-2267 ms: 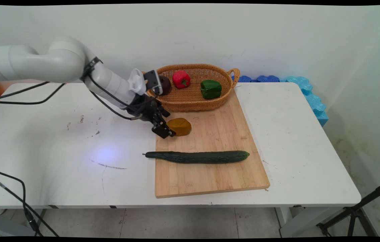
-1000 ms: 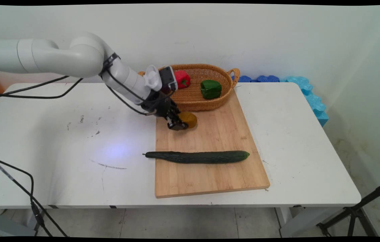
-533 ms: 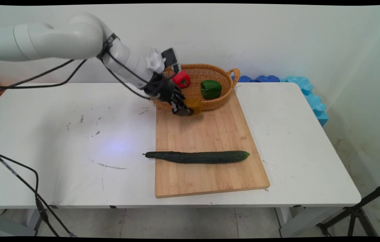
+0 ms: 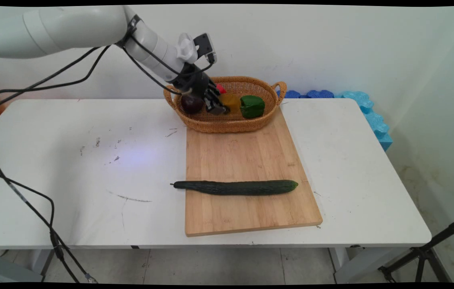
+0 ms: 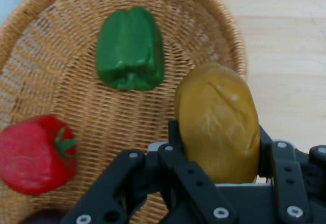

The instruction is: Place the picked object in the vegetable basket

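Clenched on either side of the yellow-brown lump [image 5: 218, 122], both my fingers [image 5: 179, 147] have it gripped firmly and clear of any surface, so my gripper [image 4: 219, 105] hangs over the wicker basket [image 4: 269, 86] with its load. Just beyond my fingertips lies the green pepper [image 5: 130, 48]; off to one side sits the red pepper [image 5: 35, 152], and a dark purple fruit [image 4: 191, 103] rests close beside my linkage, all three inside the basket. I judge this a carrying step, the lump aloft above the weave. Nearer the camera than my fingers stretches the wooden cutting board [image 4: 247, 160], the basket's near side resting on its far end, with a long cucumber [image 4: 235, 187] lying across it well apart from me. Board and basket sit on the white table [image 4: 90, 160]; blue foam pieces [image 4: 365, 108] line the wall beyond.
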Available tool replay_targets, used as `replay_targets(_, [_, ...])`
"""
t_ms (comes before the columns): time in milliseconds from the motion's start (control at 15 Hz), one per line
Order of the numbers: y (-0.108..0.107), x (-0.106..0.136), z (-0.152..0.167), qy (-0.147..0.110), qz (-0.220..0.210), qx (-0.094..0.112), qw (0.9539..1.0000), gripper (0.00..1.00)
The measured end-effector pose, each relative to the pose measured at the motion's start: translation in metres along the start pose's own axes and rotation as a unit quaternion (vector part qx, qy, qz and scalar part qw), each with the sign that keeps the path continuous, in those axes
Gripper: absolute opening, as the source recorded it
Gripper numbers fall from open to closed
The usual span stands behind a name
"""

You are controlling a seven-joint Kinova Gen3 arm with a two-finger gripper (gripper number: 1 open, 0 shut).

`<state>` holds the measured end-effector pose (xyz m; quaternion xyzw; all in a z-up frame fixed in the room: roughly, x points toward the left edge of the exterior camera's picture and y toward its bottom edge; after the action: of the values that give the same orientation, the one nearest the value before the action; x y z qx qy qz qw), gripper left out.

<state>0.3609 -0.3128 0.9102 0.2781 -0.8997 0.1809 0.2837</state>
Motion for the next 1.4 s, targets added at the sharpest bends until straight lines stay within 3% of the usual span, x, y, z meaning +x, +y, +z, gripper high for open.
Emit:
replay_targets(400, [-0.032, -0.001, 0.020, -0.023, 0.023, 0.020, 0.9993, 0.00])
replay_targets(733, [-0.045, -0.008, 0.051, -0.043, 0.034, 0.017, 0.9983, 0.00])
replay_targets(1267, [-0.062, -0.008, 0.093, -0.050, 0.035, 0.019, 0.9979, 0.00])
replay_targets(1333, [-0.064, -0.008, 0.096, -0.051, 0.035, 0.019, 0.9979, 1.00])
replay_targets(1400, [-0.065, -0.008, 0.100, -0.051, 0.034, 0.019, 0.9979, 1.00])
